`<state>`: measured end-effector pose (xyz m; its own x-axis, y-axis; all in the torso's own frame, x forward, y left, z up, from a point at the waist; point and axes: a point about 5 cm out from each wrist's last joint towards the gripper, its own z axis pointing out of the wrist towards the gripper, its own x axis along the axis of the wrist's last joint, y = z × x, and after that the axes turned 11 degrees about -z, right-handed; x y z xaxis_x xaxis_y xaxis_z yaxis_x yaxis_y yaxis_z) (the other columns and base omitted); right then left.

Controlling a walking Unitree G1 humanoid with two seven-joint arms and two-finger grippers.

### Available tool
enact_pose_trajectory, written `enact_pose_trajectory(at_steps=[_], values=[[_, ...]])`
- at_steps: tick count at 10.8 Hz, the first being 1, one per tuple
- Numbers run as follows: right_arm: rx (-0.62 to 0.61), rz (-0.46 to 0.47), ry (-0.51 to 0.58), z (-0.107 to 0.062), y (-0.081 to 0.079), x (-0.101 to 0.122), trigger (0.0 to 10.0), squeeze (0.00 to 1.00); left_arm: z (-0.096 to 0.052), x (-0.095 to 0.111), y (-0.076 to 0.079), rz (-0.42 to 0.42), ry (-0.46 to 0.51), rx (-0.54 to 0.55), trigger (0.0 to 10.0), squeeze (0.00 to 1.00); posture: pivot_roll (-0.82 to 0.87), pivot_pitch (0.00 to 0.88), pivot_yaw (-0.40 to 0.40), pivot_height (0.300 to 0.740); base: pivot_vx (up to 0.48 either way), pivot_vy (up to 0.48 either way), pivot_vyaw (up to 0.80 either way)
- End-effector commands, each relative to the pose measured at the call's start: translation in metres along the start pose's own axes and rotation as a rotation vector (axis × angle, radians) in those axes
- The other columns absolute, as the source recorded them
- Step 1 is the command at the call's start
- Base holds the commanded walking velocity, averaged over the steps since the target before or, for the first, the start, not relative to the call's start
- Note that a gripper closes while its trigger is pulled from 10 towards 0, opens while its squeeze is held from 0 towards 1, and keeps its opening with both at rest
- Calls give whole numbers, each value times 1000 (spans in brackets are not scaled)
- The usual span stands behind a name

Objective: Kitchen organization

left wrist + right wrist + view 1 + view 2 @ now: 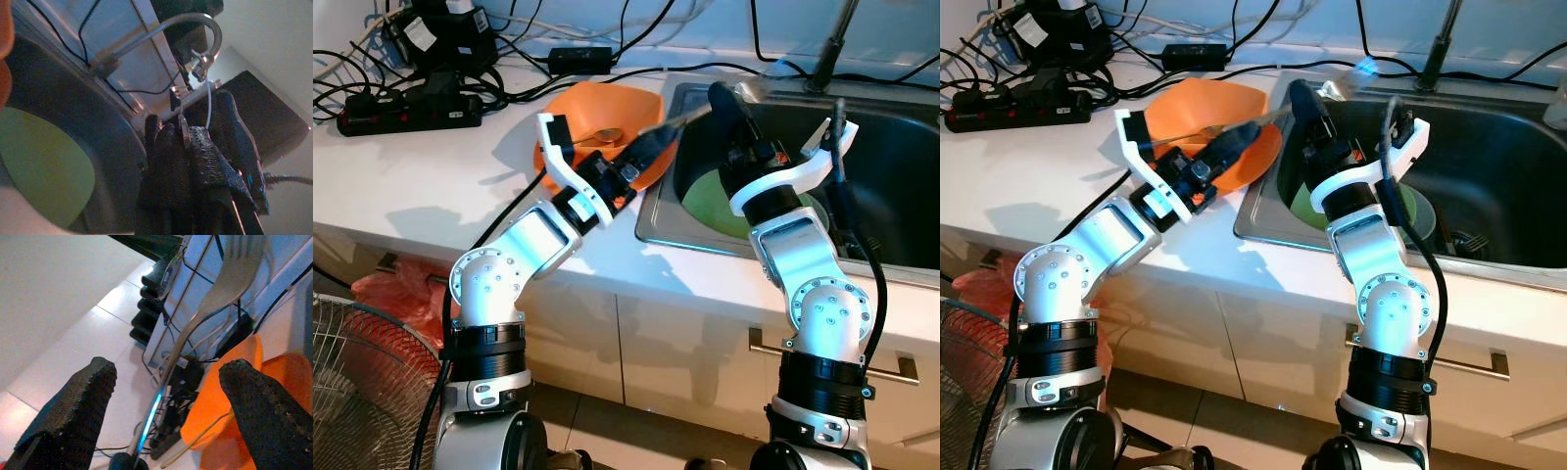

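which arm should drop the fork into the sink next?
Right. The left gripper is already shut on the fork, holding it out over the sink edge. The right gripper is open beside the fork, ready to take it.

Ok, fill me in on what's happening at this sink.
The robot stands at the counter. Its left hand holds a fork out over the edge of the sink, just past an orange bowl. The right hand is open beside the fork, above a green plate in the sink.
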<state>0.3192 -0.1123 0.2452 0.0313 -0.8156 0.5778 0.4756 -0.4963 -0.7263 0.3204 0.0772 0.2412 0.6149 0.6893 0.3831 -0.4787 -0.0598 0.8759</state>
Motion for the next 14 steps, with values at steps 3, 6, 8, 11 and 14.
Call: enact_pose_trajectory(at_steps=[3, 6, 8, 11, 14], values=[[27, 78, -12, 10, -5, -13, 10000, 0, 1, -10, 12, -1, -80, -83, 157, 0, -32, 103, 76, 740, 0, 0, 0], [49, 45, 25, 20, -5, -3, 10000, 0, -3, -11, 16, 1, -96, -103, 0, 0, -20, 103, 66, 740, 0, 0, 0], [46, 17, 53, 22, -2, 4, 10000, 0, -9, -10, 16, 5, -97, -100, 0, 0, -17, 104, 64, 740, 0, 0, 0], [23, 9, 101, 23, 4, 14, 0, 0, -15, -8, 14, 11, -96, -86, 0, 0, -18, 105, 65, 740, 0, 0, 0], [20, 3, 105, 23, 3, 14, 0, 0, -15, -7, 15, 15, -93, -84, 0, 0, -19, 109, 68, 740, 0, 0, 0]])
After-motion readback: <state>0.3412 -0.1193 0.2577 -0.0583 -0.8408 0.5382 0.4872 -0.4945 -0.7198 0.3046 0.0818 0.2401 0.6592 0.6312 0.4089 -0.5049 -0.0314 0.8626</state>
